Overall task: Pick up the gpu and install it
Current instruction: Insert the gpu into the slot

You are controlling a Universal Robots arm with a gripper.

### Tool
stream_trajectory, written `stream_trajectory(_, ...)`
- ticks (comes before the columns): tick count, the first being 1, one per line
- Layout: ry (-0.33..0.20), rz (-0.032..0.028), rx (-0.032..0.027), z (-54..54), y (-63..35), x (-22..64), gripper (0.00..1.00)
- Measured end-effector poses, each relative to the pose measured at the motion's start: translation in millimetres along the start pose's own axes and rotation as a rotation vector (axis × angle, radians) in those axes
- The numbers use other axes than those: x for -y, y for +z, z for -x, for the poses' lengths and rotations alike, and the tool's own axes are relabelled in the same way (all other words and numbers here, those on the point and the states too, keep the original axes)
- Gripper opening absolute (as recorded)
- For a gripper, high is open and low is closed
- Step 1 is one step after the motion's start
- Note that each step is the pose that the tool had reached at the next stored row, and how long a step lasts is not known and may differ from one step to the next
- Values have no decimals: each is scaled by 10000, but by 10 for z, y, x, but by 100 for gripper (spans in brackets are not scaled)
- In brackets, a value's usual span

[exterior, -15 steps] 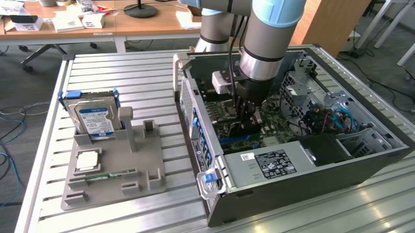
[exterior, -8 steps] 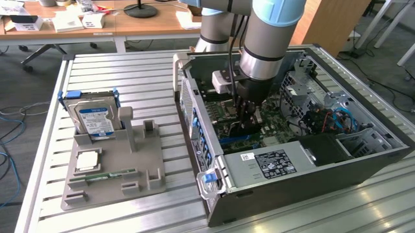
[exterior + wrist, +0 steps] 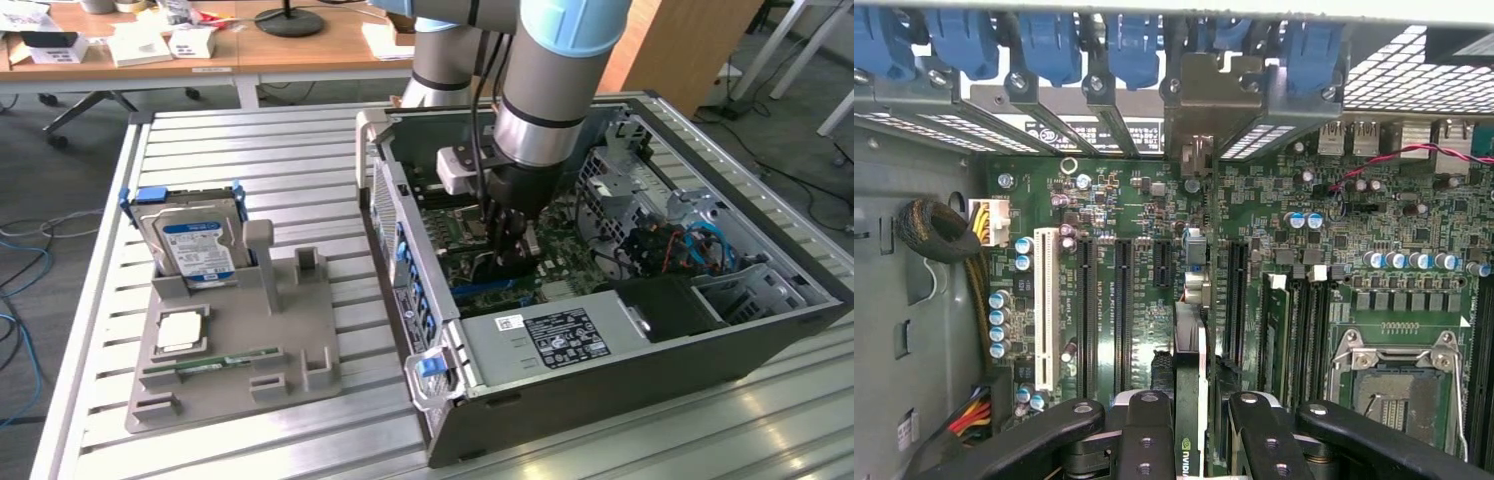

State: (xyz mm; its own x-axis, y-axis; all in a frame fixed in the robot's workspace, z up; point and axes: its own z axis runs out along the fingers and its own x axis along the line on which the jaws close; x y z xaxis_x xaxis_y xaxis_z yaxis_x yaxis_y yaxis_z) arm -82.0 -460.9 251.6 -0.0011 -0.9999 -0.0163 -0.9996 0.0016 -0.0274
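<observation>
Pincer [image 3: 1199, 410] stood half spread, its fingers [image 3: 1144, 435] pinching the gpu [image 3: 1192, 340] edge-on above the motherboard [image 3: 1334, 230] slots, inside the open computer case [image 3: 747, 330] at the exterior view's centre right. Hard drive [image 3: 194, 245] sat far left.

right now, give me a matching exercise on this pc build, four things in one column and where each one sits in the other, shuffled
Things
1. gpu
2. hard drive
3. memory stick
4. power supply

Places
A. lying flat in a slot of the grey stand
B. inside the computer case, label facing up
C. gripped edge-on in the claw, over the motherboard
D. standing upright in the grey stand

Pairs: 1-C, 2-D, 3-A, 4-B
</observation>
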Motion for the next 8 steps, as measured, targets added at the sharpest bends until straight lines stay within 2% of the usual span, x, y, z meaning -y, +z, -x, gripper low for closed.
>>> stream_trajectory(8, 9, 1, -3, -1, 12, 0, 26)
